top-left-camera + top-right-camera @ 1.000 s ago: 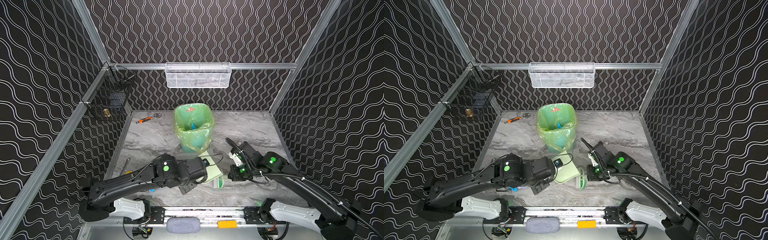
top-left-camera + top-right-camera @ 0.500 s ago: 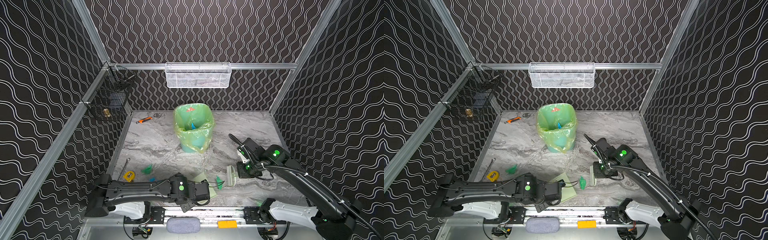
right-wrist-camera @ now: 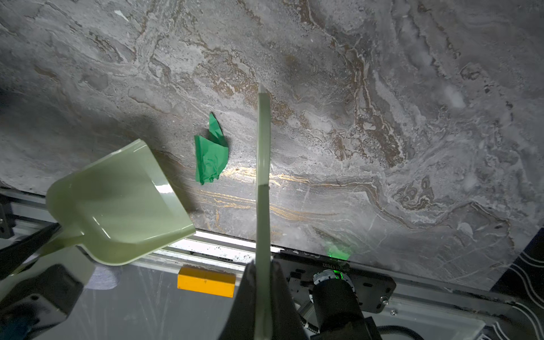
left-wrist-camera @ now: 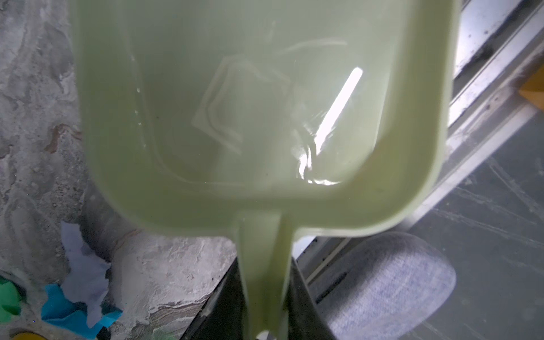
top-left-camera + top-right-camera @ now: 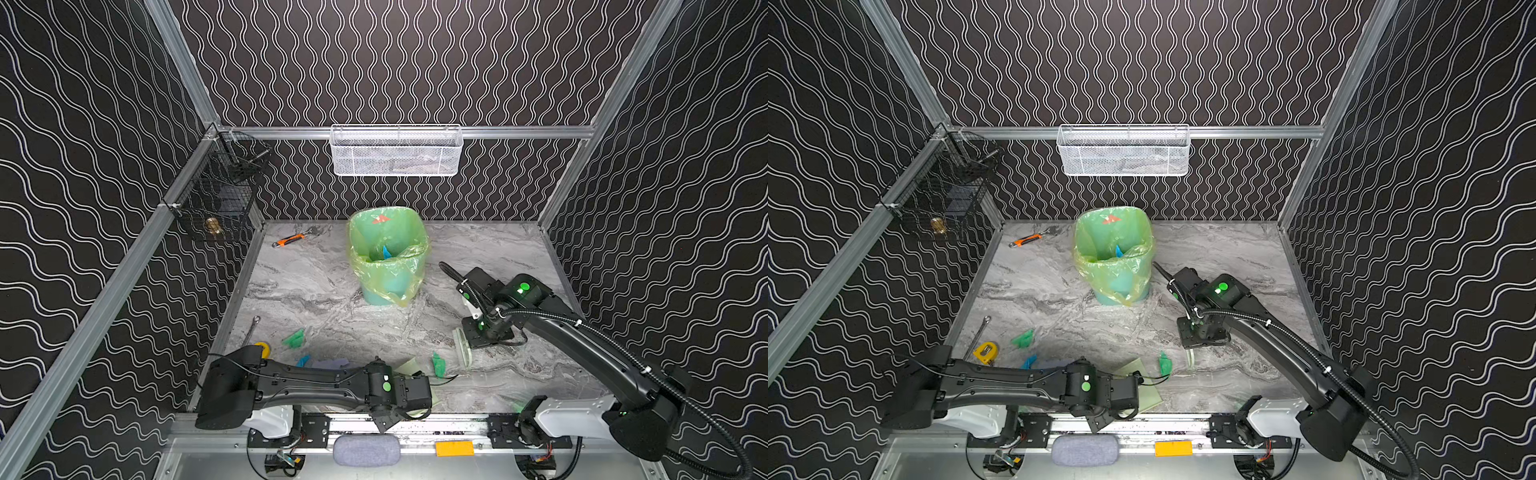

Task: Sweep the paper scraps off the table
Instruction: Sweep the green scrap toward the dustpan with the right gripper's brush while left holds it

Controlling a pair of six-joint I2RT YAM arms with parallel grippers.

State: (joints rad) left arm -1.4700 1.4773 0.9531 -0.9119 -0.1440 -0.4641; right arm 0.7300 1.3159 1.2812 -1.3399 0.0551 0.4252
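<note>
Paper scraps lie on the table [image 5: 498, 257] near its front in both top views: a green one [image 5: 294, 338], a blue one [image 5: 303, 360] and a lilac one [image 5: 332, 363] at the left, and another green one [image 5: 438, 365] [image 3: 210, 153] in the middle. My left gripper [image 4: 265, 294] is shut on the handle of a pale green dustpan [image 4: 250, 117] [image 5: 1142, 376], held low by the front rail just left of that green scrap. My right gripper [image 3: 263, 282] is shut on a thin pale green scraper [image 3: 263, 162] [image 5: 462, 353], whose blade stands just right of the same scrap.
A green-lined bin [image 5: 386, 257] stands mid-table with scraps inside. An orange-handled wrench [image 5: 291, 240] lies at the back left. A yellow tape measure [image 5: 986, 351] and a silver spanner [image 5: 251, 328] lie by the left rail. A white mesh basket [image 5: 395, 151] and a black wire basket [image 5: 220, 195] hang on the walls.
My left arm has come down from near the bin to lie low along the front edge with the dustpan, uncovering the left scraps. The right gripper shifted right with the scraper.
</note>
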